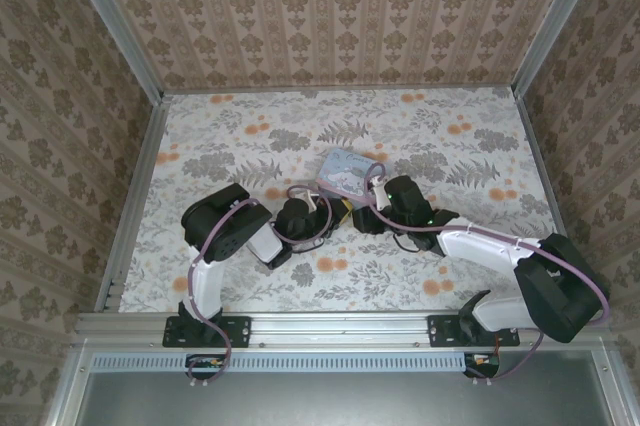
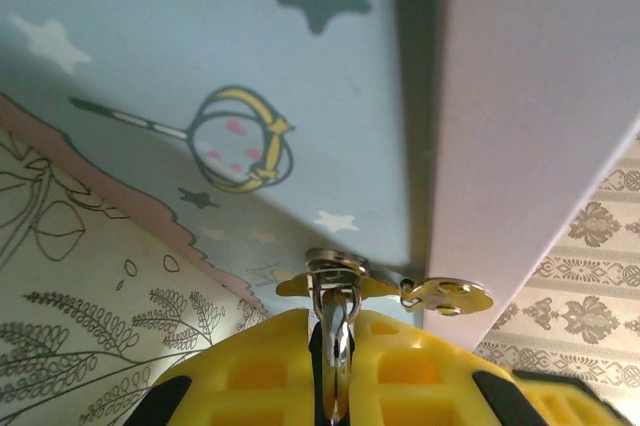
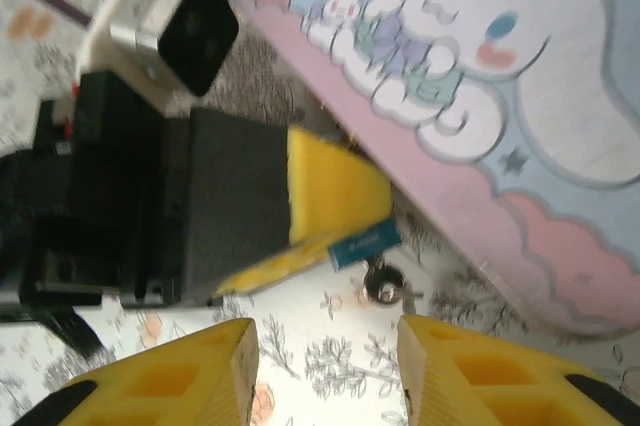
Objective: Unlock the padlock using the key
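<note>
My left gripper [image 2: 332,324] is shut on the padlock, whose thin silvery shackle [image 2: 335,331] runs up from between the yellow fingers [image 2: 250,366] into the hasp [image 2: 335,271] of the pastel tin [image 2: 250,66]. From the right wrist, the padlock's teal body [image 3: 365,243] sticks out of the left gripper's yellow fingers [image 3: 335,186]. A small silvery key on a ring [image 3: 386,284] lies right at its end; whether it is in the lock I cannot tell. My right gripper [image 3: 330,356] is open just short of the key, with nothing between its fingers.
The cartoon tin [image 1: 345,171] lies mid-table, with both grippers close together at its near edge, left [image 1: 318,212] and right [image 1: 375,214]. A yellow latch tab [image 2: 450,296] juts from the tin beside the hasp. Patterned walls enclose the floral table [image 1: 450,136].
</note>
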